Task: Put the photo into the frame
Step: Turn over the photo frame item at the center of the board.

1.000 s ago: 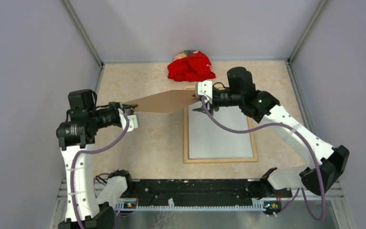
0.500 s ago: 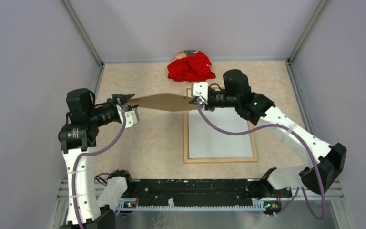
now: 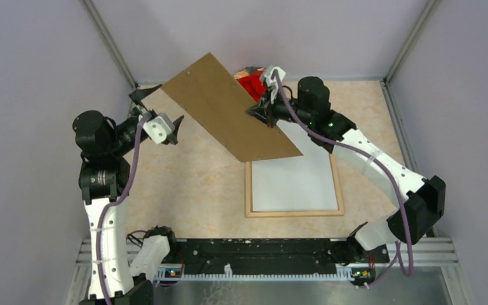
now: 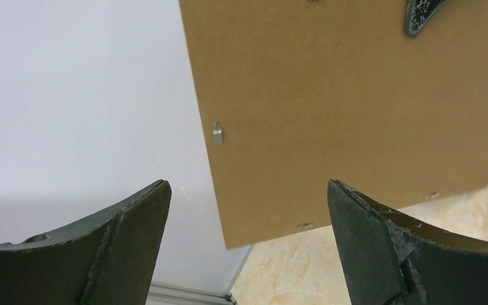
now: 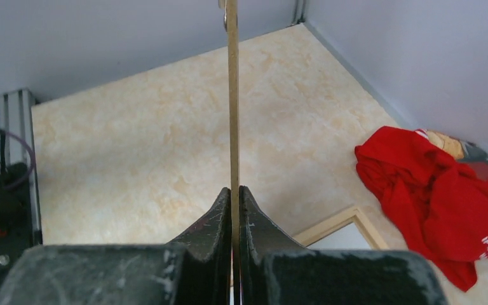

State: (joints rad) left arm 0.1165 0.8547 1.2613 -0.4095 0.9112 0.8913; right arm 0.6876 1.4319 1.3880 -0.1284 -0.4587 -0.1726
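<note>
- Light-wood frame (image 3: 294,213) lies flat on the beige, marbled table (image 3: 184,184), right of centre and towards the arms.
- Inside the frame sits a pale panel (image 3: 292,184), blank and grey-white. Whether it is the photo lying face down, or glass, cannot be told; no printed side shows in any view.
- The frame's far left corner is hidden in the overhead view by a plain brown backing board (image 3: 229,114), held up in the air and steeply tilted.
- The right gripper (image 3: 258,113) is clamped on the board's edge. Its wrist view shows the board edge-on as a thin upright line pinched between the two dark fingers (image 5: 219,216).
- The left gripper (image 3: 160,108) is spread wide and holds nothing. It sits beside the board's left end, apart from it.
- Small metal tabs (image 4: 217,132) dot the board's face in the left wrist view, where the board is cut off at the top and right.
- A red cloth (image 3: 249,82) lies crumpled at the far wall, mostly hidden behind the board from overhead.
</note>
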